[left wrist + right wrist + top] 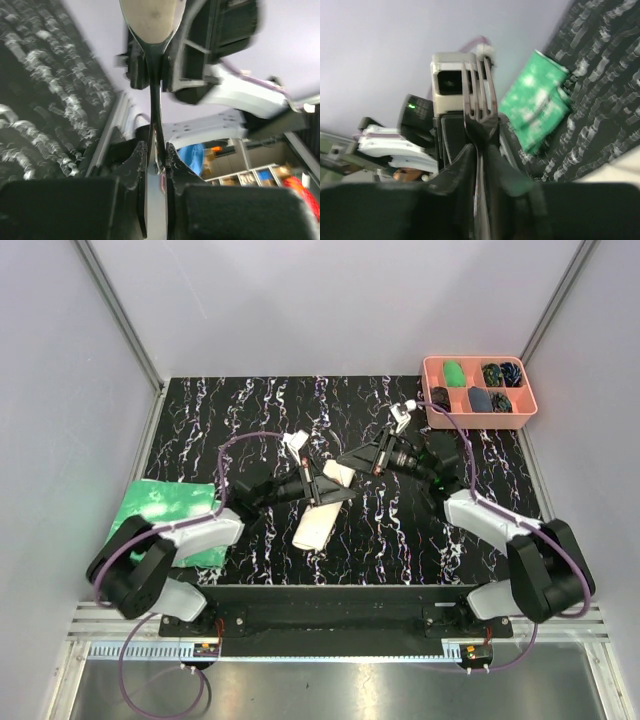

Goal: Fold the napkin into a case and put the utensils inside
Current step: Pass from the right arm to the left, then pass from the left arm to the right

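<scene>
1. Where the left gripper [156, 150] ends, its two fingers press together on the thin dark handle of the spoon [155, 85], pinching it
2. The spoon's long axis runs straight out along those fingers. Its bowl is the far end, pointing away from the wrist toward the right arm, and the bowl's pale face is turned to the left wrist camera
3. The right gripper [480, 150] has the fork [481, 117] between its fingers, which lie close on either side of the neck. The view is blurred, and I cannot tell whether they squeeze it or only flank it
4. The fork's long axis likewise follows the fingers, with the tines at the far end, pointing away from the right wrist toward the left arm's camera housing [447, 82]
5. From above, the two grippers meet nose to nose over the middle of the table [200, 430], so spoon and fork point in opposite ways along roughly one left-to-right line
6. Just beside and below them in that view lies the case [316, 528], a narrow cream-white folded strip flat on the table, its long axis slanting from near-left to far-right. Both utensils are in the grippers, outside it
7. A green-and-white cloth [165, 510] lies at the near-left edge under the left arm, and a pink tray [478, 361] stands at the far-right corner, well apart from the case
</scene>
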You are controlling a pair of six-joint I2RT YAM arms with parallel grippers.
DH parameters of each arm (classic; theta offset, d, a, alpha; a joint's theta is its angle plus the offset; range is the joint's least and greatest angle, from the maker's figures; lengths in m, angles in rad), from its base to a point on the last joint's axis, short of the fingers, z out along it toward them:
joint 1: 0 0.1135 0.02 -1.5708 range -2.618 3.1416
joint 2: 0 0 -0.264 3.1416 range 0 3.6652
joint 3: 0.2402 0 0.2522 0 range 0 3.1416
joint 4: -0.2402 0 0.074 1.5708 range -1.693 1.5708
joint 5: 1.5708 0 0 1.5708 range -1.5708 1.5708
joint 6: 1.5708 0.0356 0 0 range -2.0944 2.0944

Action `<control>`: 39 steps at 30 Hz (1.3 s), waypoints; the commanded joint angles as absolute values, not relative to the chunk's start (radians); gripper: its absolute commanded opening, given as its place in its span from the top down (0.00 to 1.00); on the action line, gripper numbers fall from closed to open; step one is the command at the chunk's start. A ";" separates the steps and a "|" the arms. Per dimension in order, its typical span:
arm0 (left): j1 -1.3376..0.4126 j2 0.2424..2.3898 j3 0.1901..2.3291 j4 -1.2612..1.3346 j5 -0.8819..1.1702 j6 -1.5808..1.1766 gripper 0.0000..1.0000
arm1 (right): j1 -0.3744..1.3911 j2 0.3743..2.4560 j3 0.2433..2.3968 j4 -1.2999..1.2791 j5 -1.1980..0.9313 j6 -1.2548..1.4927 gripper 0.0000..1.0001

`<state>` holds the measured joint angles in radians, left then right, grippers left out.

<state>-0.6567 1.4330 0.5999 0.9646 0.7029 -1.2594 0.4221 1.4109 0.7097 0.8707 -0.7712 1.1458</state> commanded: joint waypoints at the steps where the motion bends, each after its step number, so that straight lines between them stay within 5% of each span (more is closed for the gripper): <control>1: -0.676 1.275 0.731 0.234 0.545 -0.820 1.00 | 0.437 1.281 0.925 0.150 -0.653 0.695 0.59; 4: -0.703 1.224 0.811 0.002 0.442 -0.671 1.00 | 0.436 1.270 1.057 -0.164 -0.540 0.443 0.46; 12: -0.741 1.210 0.864 -0.221 0.318 -0.552 1.00 | 0.452 1.361 1.267 -0.393 -0.581 0.200 0.45; 32: -0.796 1.258 0.931 -0.325 0.253 -0.479 1.00 | 0.560 1.565 1.431 -0.446 -0.566 0.153 0.71; 37: -0.798 1.258 0.946 -0.344 0.249 -0.465 1.00 | 0.558 1.605 1.447 -0.443 -0.562 0.144 0.98; 38: -0.798 1.258 0.956 -0.363 0.229 -0.465 0.99 | 0.558 1.605 1.440 -0.422 -0.513 0.155 1.00; 39: -0.793 1.253 0.951 -0.368 0.213 -0.469 0.76 | 0.554 1.598 1.434 -0.408 -0.494 0.153 1.00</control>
<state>-0.7902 1.2606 0.8883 -0.3714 0.2588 -0.5007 0.5510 1.5982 1.4021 -0.4603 -0.5629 0.1570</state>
